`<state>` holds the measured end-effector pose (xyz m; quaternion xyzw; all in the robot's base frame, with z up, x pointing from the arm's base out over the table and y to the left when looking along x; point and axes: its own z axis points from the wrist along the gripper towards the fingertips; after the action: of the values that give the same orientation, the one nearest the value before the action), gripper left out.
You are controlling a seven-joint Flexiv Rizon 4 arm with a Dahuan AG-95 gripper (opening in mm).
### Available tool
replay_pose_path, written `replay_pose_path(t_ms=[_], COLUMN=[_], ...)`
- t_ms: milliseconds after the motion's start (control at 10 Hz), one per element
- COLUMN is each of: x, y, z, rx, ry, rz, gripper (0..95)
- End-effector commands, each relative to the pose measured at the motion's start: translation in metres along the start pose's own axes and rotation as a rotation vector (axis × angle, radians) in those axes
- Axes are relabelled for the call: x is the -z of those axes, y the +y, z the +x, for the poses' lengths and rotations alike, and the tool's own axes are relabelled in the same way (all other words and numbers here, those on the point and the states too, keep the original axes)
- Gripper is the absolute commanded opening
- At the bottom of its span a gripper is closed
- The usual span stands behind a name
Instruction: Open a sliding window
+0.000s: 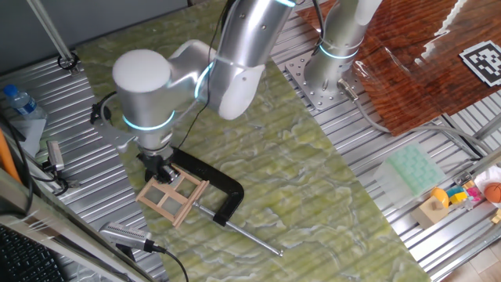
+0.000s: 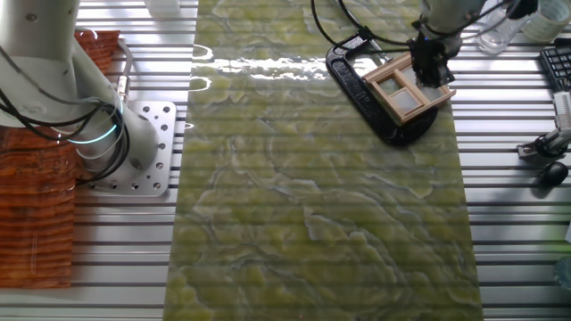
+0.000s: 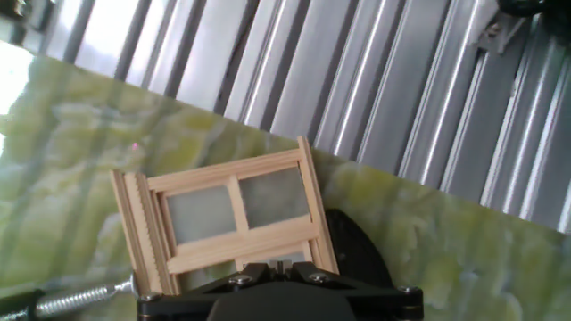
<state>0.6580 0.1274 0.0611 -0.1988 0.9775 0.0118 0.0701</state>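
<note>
The sliding window (image 1: pixel 172 196) is a small light-wood frame with greyish panes and a wooden cross. It lies flat on the green mat, held in a black C-clamp (image 1: pixel 225 188). It also shows in the other fixed view (image 2: pixel 403 89) and in the hand view (image 3: pixel 236 223). My gripper (image 1: pixel 162 171) points down onto the window's edge nearest the arm, as the other fixed view (image 2: pixel 431 76) also shows. In the hand view the gripper (image 3: pixel 280 265) has its fingers drawn close together, right over the window's lower half. What they touch is hidden.
The clamp's steel screw rod (image 1: pixel 252 236) sticks out over the mat towards the front. A camera (image 1: pixel 125 233), cables and a bottle (image 1: pixel 17 100) lie on the ribbed metal table left of the mat. The arm's base (image 1: pixel 333 74) stands at the back.
</note>
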Motion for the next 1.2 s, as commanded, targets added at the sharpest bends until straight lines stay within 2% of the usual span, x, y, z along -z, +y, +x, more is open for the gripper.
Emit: replay_pose_path(t_ms=[100, 1200], x=[-0.007, -0.026], y=[0.0, 0.005], z=[-0.008, -0.016], rx=[-0.01, -0.006], ry=[0.039, 0.032], rz=[0.021, 0.001], gripper=[0.0, 0.0])
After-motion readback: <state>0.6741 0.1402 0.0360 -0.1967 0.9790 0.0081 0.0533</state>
